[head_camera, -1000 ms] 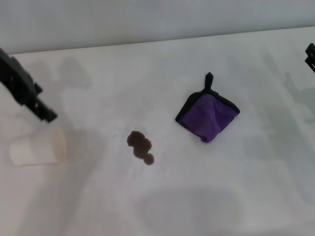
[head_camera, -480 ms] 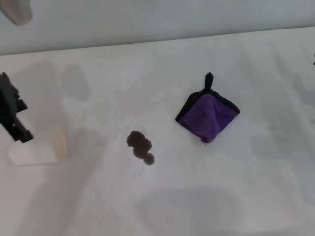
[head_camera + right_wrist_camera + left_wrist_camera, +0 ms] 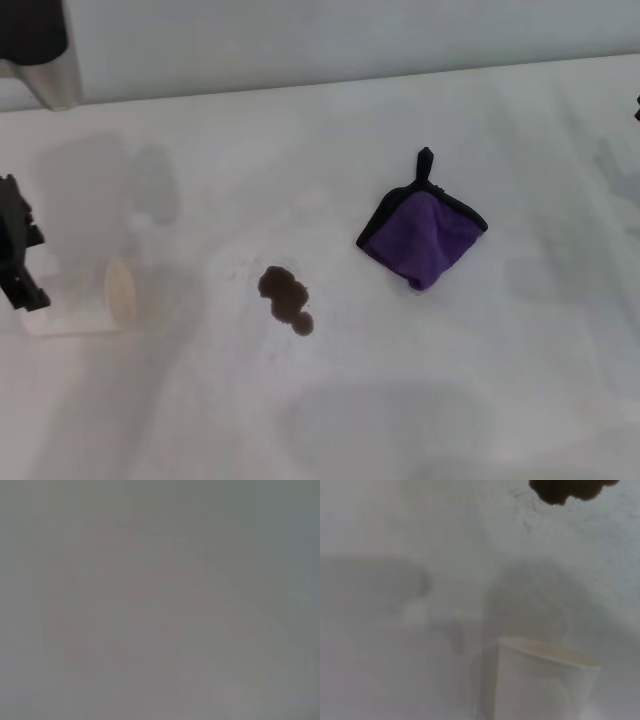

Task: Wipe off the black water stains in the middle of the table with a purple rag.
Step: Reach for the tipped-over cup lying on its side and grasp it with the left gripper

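Rag (image 3: 423, 238): lies flat on the table (image 3: 400, 400), on the robot's right of centre, its loop tab pointing away from the robot; nothing touches it.
Stain (image 3: 286, 298): dark joined blobs near mid-table, to the left of the rag and apart from it; the left wrist view catches its edge (image 3: 570, 490).
Handling: the rag looks soft, light and limp, so it should bunch and fold when pinched rather than lift as a flat sheet. A grip from above on the thick purple middle seems safer than the thin black edging or the tab, which would let the cloth dangle.
Left gripper (image 3: 18, 258): at the table's left edge, just beside a paper cup (image 3: 85, 295) lying on its side; holds nothing that can be seen, and I cannot tell how far the fingers are spread.
Right gripper: only a dark sliver at the far right edge; its wrist view shows blank grey.
Progress: by my reading, wiping has not begun.
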Controlling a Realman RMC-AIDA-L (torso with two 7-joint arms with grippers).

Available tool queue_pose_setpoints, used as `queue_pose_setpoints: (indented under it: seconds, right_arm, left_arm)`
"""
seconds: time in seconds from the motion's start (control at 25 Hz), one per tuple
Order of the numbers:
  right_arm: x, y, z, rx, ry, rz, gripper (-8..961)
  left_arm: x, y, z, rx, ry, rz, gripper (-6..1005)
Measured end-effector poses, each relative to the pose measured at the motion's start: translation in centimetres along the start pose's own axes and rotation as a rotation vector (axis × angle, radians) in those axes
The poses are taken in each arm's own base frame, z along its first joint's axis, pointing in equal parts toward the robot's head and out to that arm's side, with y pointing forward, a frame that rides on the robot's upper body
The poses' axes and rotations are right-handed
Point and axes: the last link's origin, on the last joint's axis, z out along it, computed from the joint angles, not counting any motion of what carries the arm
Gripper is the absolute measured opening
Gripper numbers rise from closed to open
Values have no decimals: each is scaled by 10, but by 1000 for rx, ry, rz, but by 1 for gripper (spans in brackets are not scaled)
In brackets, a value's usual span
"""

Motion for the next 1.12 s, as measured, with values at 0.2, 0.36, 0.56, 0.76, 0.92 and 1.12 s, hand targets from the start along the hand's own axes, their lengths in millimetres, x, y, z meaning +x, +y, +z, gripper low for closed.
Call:
queue_pose_setpoints:
  seconds: [0.2, 0.36, 0.56, 0.76, 0.92, 1.12]
  right_arm:
    - [1, 0, 1, 5, 11, -1, 871]
    - [0, -3, 0, 10, 9, -6, 871]
    - [0, -7, 2, 24, 23, -14, 871]
    - [-3, -8, 4, 26, 16, -22, 871]
    - [-3, -9, 4, 27, 16, -23, 871]
    - [-2, -9, 3, 29, 18, -23, 871]
  left_arm:
    - [10, -5, 4, 35, -1, 36, 877]
    - [19, -5, 11, 31, 1, 65, 877]
    - [31, -3, 23, 31, -36, 106, 877]
    - [34, -3, 27, 40, -64, 109, 877]
    - [39, 0, 34, 31, -65, 116, 877]
    - [38, 3, 43, 27, -90, 109, 877]
